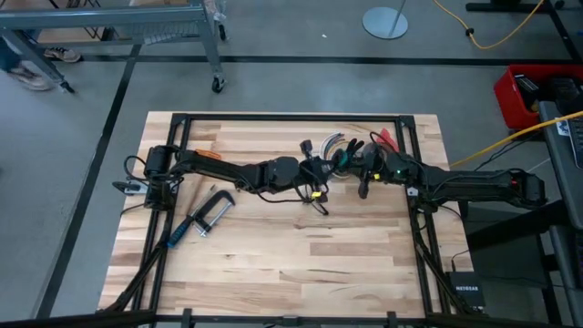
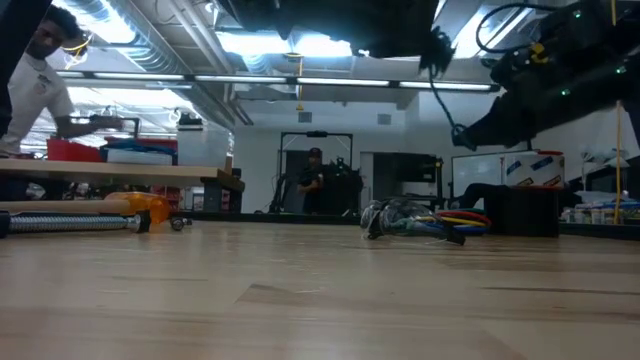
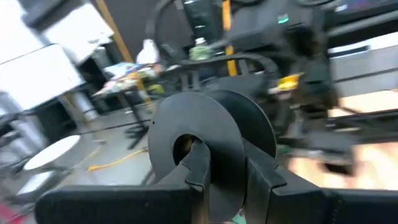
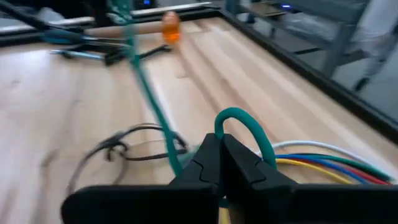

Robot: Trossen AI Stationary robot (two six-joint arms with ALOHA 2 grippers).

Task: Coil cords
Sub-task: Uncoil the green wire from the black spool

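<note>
Both dark arms reach in from the side edges of the pale wooden slatted worktop [image 1: 273, 264] and meet just short of the middle of its far edge.

The left tool [image 3: 227, 163] is narrowed onto a flat black plastic disc with a central hole [image 3: 199, 140], one finger [image 3: 198, 163] lying across the hole and the disc standing upright between the two fingers.

The right tool [image 4: 222, 163] is fully closed, its fingertips pressed together on a teal insulated wire [image 4: 239, 121] that arches up in a loop right at the tips. That wire comes from the disc in the left tool; the bundle of multicoloured wires [image 4: 323, 163] lies on the worktop beside this tool.

The thin black flexible cable [image 1: 317, 202] hangs in a loose tangle on the worktop below the left tool, toward the centre. The multicoloured wires lie in a coil.

A silver metal bar clamp with a blue handle [image 1: 200, 219] lies near the left edge, well apart from both tools.
</note>
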